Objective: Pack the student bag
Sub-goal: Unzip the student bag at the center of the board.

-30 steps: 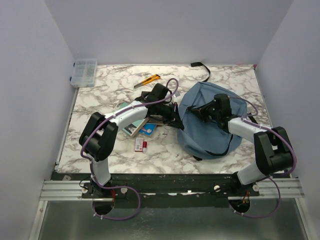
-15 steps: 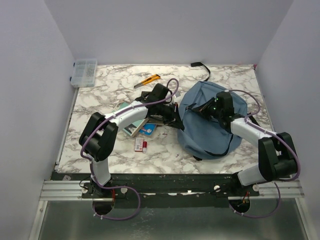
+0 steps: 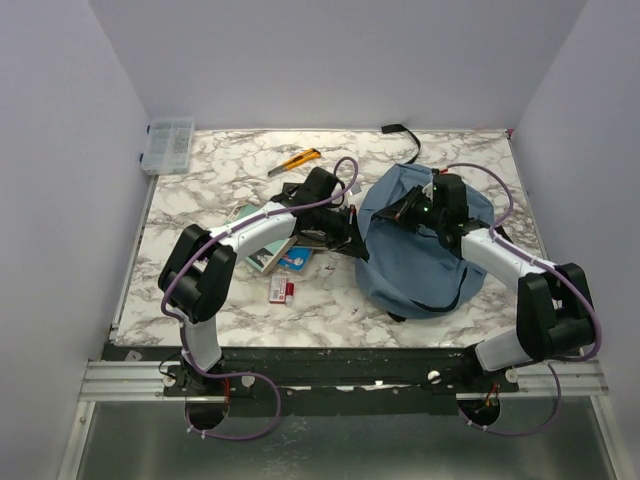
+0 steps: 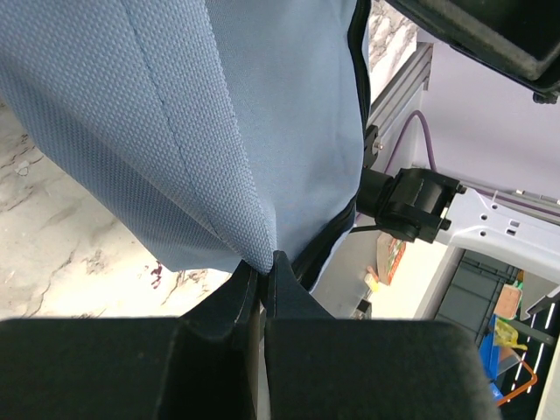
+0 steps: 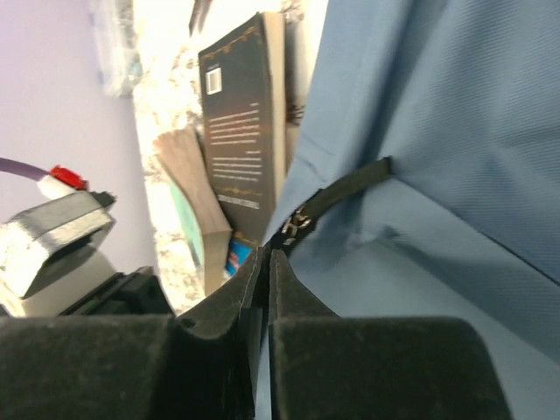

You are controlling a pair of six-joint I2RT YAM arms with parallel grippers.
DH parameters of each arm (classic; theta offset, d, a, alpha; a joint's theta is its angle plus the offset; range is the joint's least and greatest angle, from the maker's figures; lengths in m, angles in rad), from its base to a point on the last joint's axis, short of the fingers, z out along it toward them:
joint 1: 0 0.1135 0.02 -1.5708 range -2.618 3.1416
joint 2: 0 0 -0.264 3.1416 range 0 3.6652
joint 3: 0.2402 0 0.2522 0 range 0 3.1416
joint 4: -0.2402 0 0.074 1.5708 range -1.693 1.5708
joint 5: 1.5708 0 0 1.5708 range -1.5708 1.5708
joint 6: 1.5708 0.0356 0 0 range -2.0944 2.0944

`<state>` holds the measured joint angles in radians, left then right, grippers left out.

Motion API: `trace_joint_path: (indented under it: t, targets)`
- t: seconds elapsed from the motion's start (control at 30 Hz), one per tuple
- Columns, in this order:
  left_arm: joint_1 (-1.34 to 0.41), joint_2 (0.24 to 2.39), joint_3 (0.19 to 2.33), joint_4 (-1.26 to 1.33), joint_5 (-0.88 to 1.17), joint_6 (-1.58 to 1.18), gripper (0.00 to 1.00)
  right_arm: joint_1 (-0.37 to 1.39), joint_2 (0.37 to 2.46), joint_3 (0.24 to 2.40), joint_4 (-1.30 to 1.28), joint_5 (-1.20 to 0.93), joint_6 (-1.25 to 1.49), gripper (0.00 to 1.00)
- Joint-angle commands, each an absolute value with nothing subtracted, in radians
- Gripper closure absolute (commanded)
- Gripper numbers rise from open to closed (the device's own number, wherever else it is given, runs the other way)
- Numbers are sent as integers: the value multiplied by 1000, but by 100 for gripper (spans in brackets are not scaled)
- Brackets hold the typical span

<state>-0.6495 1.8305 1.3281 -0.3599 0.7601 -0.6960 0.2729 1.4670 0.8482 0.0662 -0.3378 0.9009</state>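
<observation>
**Student bag and both arms, seen from above and from the wrists.** The student bag (image 3: pixel 420 262), a rounded dusty-blue mound, lies on the right half of the marbled surface (image 3: pixel 200 190). The left fingers (image 4: pixel 293 306), pressed together, pinch a fold of its left edge at a stitched seam. The right fingers (image 5: pixel 293 297) stand closed on its upper face, tips just below the zipper pull (image 5: pixel 297 222); whether they grip it cannot be told. Compared with a second ago, the right fingers sit higher above the table, and the left arm is unchanged. The fabric is a coarse weave with black zipper tape. A dark-covered book (image 5: pixel 238 131) lies beside the bag.
</observation>
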Motion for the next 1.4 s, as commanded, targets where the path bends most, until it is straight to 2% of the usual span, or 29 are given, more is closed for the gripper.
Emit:
trace_joint_path:
  t: [0.0,0.17,0.3,0.47,0.6,0.7,0.83,1.13,1.37]
  targets:
    - [-661,1790,1324,-337,785,-687,100,272,1492,809,225,-432,997,99]
    - [-664,1791,1325,-336,788,-688,100,273,1493,803,256,-419,998,99]
    - [-665,1783,1328,-337,784,-683,98,273,1479,820,206,-403,852,99]
    - [-662,1745,1320,-336,726,-660,48,273,1462,801,137,-429,660,99]
    - [-634,1700,1305,-321,669,-641,26,273,1409,746,180,-465,643,99]
    - [-591,1667,1266,-266,624,-684,20,273,1390,745,170,-478,626,99]
    - [-538,1705,1284,-256,533,-813,19,273,1377,742,148,-485,599,99]
    - [-534,2016,1651,-384,554,-798,24,273,1370,767,89,-499,553,99]
    - [-569,2106,1742,-421,553,-759,40,275,1364,759,106,-523,548,99]
